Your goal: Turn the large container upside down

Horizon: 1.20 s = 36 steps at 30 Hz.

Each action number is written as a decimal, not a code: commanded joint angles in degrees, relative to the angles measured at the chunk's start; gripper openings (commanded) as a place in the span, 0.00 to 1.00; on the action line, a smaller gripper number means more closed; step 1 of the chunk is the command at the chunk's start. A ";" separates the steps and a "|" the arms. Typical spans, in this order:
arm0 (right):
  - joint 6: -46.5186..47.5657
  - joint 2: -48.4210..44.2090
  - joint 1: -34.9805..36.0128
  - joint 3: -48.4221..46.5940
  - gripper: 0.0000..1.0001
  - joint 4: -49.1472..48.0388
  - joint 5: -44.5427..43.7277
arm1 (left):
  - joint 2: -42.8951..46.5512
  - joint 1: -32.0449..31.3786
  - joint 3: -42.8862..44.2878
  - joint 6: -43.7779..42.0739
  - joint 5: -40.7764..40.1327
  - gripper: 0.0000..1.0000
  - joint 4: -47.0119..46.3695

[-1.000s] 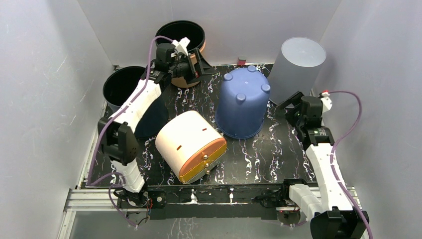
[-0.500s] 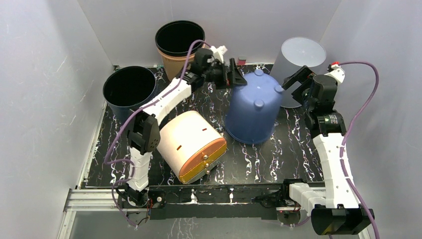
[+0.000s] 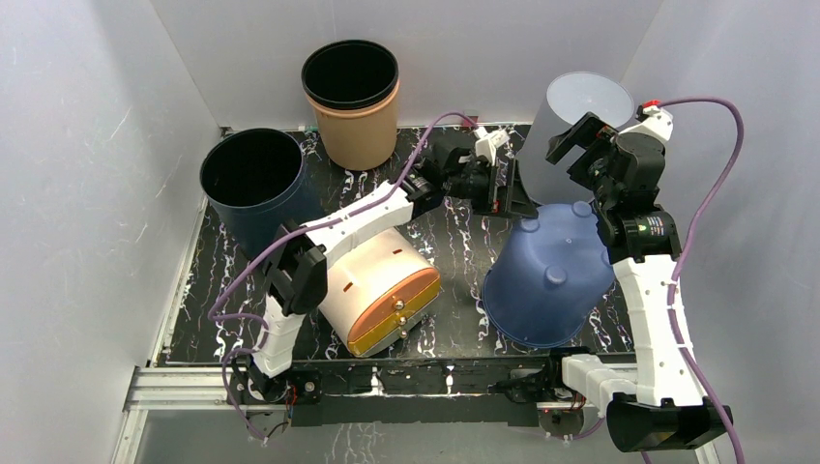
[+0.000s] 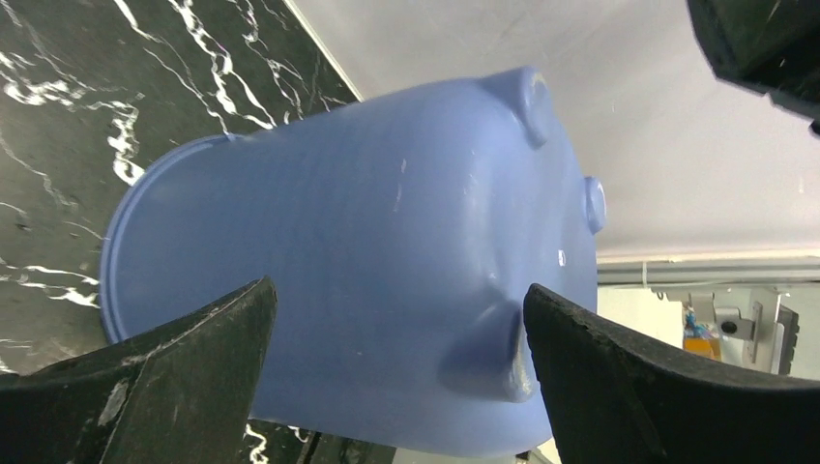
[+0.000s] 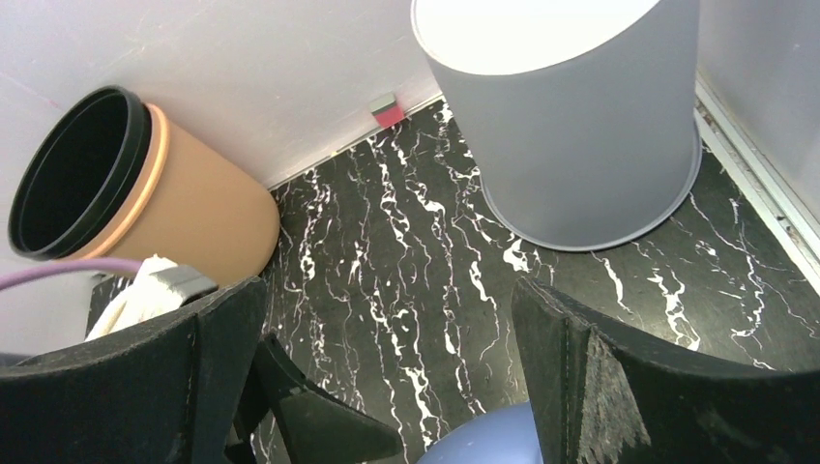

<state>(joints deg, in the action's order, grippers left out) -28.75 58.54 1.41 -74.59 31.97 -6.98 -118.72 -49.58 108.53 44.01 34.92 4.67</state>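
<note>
The large blue container (image 3: 546,285) stood upside down at the front right of the black marbled surface (image 3: 454,261); its base, with round feet, faced up; its mouth rim pointed down; in the left wrist view the container (image 4: 387,242) looked slanted only because that camera was turned; it stood on its rim

The left tool (image 3: 508,188) hung just behind the blue container, on its far-left side, with fingers spread wide and gripping nothing; seen from its own camera, the left tool (image 4: 396,295) framed the container's side without touching it

The right tool (image 3: 580,145) was raised behind and above the blue container, also spread wide and empty; in its wrist view the right tool (image 5: 387,290) looked down on bare surface, with a sliver of the blue container (image 5: 483,445) at the bottom edge

Directly behind the blue container, a grey bin (image 3: 571,126) stood upside down in the back right corner; a tan bin with a black rim (image 3: 353,101) stood upright far to the back left of it; a dark navy bin (image 3: 253,184) stood upright further left; a cream box with an orange face (image 3: 372,280) lay on its side just left of the blue container, apart from it; a small red block (image 5: 389,109) sat at the foot of the back wall
</note>
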 commanded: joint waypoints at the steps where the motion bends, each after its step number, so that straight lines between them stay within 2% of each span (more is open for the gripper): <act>1: 2.50 -0.80 0.52 -3.29 0.98 -2.39 5.28 | 7.23 3.22 4.66 -1.82 0.34 0.98 1.90; 7: 3.52 -0.31 0.96 -4.01 0.98 -4.71 13.56 | 13.92 8.67 4.35 -2.51 -1.61 0.98 5.89; 13: 1.46 4.75 5.07 -7.03 0.98 -4.97 30.13 | 23.45 21.79 1.52 -6.32 -9.61 0.98 16.21; 14: 1.31 5.64 7.12 -7.74 0.98 -4.05 29.55 | 24.55 23.51 2.42 -7.25 -11.37 0.98 18.23; 16: 3.02 6.55 14.79 -8.67 0.98 -1.50 20.08 | 26.60 26.02 4.46 -9.73 -16.19 0.98 22.15; 18: 3.92 8.37 20.74 -10.07 0.98 1.23 15.26 | 28.31 28.11 5.67 -12.79 -20.49 0.98 25.19; 20: 4.53 12.95 27.20 -13.81 0.98 8.27 10.36 | 27.88 30.80 6.09 -17.25 -27.35 0.98 30.65; 21: 5.44 15.16 30.52 -16.67 0.98 14.61 3.59 | 26.44 34.66 6.96 -17.86 -26.17 0.98 35.40; 22: 5.72 15.91 31.07 -18.25 0.98 19.28 0.88 | 27.25 35.35 5.64 -18.26 -26.05 0.98 35.09; 24: 5.76 16.04 32.48 -18.27 0.98 25.06 1.52 | 27.55 36.40 4.87 -19.09 -26.19 0.98 34.21; 27: 4.05 15.77 39.68 -17.88 0.98 30.86 -1.66 | 25.44 37.44 5.72 -18.34 -24.37 0.98 33.38; 29: 1.95 14.60 41.84 -18.36 0.98 33.47 -2.53 | 24.28 37.55 4.71 -17.56 -23.16 0.99 31.92; 32: 0.95 14.44 48.27 -13.91 0.98 38.05 -5.90 | 21.87 37.55 4.49 -16.37 -23.39 0.98 30.60; 36: -1.00 14.07 50.35 -12.89 0.98 39.86 -9.00 | 20.94 37.55 4.47 -15.71 -21.60 0.98 30.13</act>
<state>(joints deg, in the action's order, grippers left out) -27.40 73.82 49.10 -88.55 68.71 -10.94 -97.32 -12.36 112.73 27.51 10.98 36.12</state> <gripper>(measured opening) 0.981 0.984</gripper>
